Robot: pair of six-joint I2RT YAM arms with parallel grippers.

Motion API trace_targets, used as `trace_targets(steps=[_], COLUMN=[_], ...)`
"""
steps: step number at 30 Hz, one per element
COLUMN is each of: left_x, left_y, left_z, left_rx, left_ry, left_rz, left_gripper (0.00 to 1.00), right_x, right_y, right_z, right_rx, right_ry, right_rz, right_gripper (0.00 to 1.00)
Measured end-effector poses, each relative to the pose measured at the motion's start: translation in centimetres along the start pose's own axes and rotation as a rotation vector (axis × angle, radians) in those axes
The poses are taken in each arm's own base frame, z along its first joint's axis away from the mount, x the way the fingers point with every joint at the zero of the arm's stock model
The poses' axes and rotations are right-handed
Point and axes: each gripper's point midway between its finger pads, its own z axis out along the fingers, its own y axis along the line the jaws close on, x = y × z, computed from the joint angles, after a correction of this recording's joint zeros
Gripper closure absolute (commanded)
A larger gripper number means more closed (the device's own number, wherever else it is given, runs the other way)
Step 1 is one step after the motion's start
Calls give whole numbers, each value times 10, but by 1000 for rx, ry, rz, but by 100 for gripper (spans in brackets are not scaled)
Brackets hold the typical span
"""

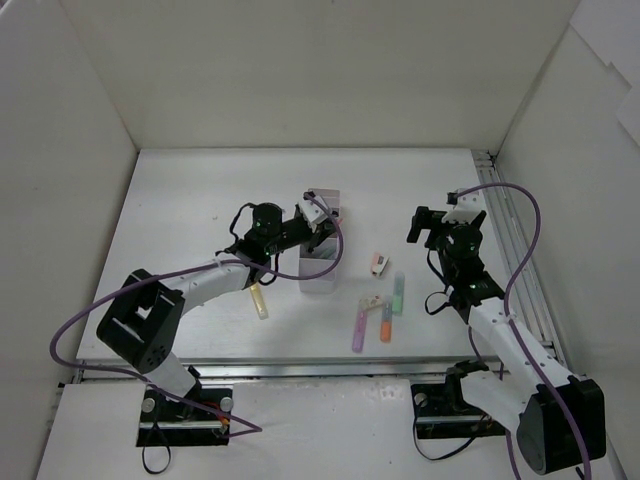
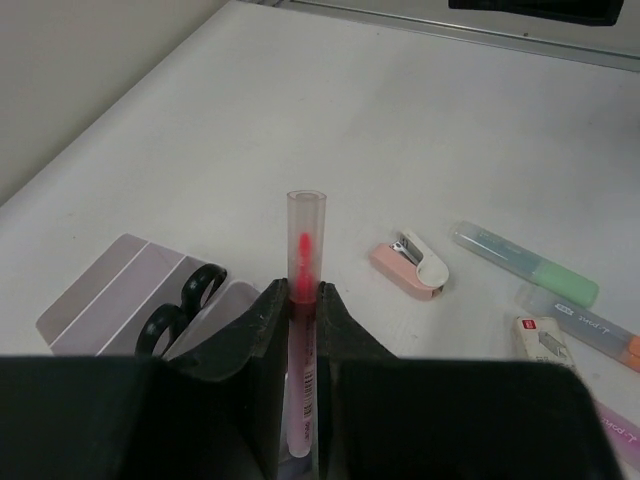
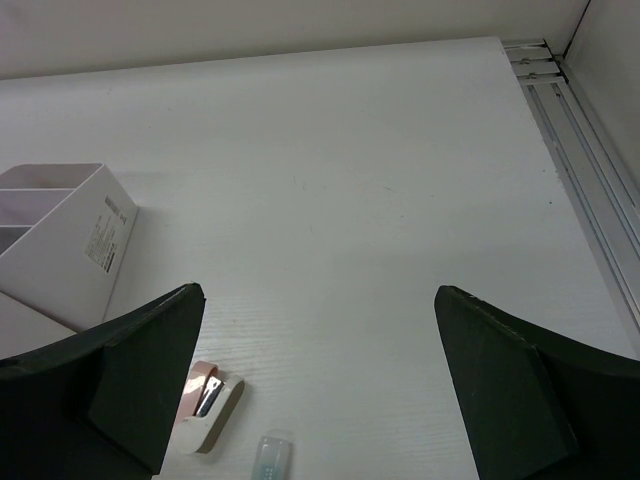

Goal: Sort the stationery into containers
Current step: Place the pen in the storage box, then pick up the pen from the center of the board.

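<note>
**Clerk:** Entry one, the left claw (image 2: 303, 300)?

**Checker:** Closed tight on one pink pen (image 2: 303, 262). The barrel is pinched between both fingers and the clear cap sticks out past the tips. Location: over the white organiser tray (image 1: 318, 276), mid-tabletop (image 1: 200, 200).

**Clerk:** Tray contents?

**Checker:** One pair of black-handled scissors (image 2: 184, 302), handles up, in one compartment. Which compartment cannot be told.

**Clerk:** Entry two, the right claw (image 3: 320, 300)?

**Checker:** Spread as wide as it goes, with nothing between its fingers. It hangs above bare tabletop, to the right of the tray and apart from it.

**Clerk:** Loose stock on the tabletop?

**Checker:** Left of the tray, beside the left arm: one yellow highlighter (image 1: 260, 302). Right of the tray: one pink-and-white stapler (image 1: 378, 263), lying alone. Nearer the arm bases, lying roughly parallel: one green highlighter (image 1: 398, 293), one orange highlighter (image 1: 386, 322) and one purple highlighter (image 1: 358, 328). Among them is one small white box (image 1: 372, 301), just beside the orange highlighter.
</note>
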Motion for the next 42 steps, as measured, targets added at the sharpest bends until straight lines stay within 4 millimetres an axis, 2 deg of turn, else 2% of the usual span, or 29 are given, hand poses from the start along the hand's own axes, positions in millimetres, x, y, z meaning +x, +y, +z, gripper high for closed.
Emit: trace_targets(steps=[3, 8, 11, 15, 16, 19, 21, 24, 29, 33, 35, 37, 39, 42], left_x=[5, 37, 40, 37, 37, 37, 36, 26, -7, -17, -10, 8, 39, 90], left_y=[-4, -10, -5, 0, 1, 4, 4, 4, 16, 46, 61, 73, 76, 67], left_z=[-3, -13, -12, -14, -14, -15, -18, -30, -62, -100, -122, -144, -165, -188], left_rx=[9, -17, -47, -76, -83, -99, -109, -133, -272, -546, -694, -822, -930, -1032], left_ry=[-18, 18, 1, -32, -35, -35, -31, -30, -22, 61, 130, 199, 293, 444], left_rz=[6, -19, -24, -29, -32, -40, -49, -56, -137, -326, -442, -539, -625, -716], left_gripper=[100, 100, 100, 66, 49, 28, 20, 1, 1, 1, 1, 0, 0, 1], right_x=[2, 3, 3, 2, 1, 0, 0, 0, -1, 1, 3, 4, 6, 6], right_y=[0, 0, 0, 0, 0, 0, 0, 0, 1, 1, 1, 1, -1, -7], right_z=[1, 1, 1, 1, 1, 0, 0, 0, -1, -2, -2, -2, -3, -4], right_rx=[1, 2, 2, 2, 2, 1, 0, 0, -1, 0, 2, 6, 22, 64], right_ry=[5, 8, 8, 5, 4, 1, 0, 0, -4, 6, 14, 17, 29, 55], right_rz=[-2, -3, -4, -6, -5, -4, -4, 0, 10, 29, 42, 57, 73, 93], right_gripper=[2, 2, 2, 2, 2, 2, 2, 2, 2, 2, 2, 2, 2, 2])
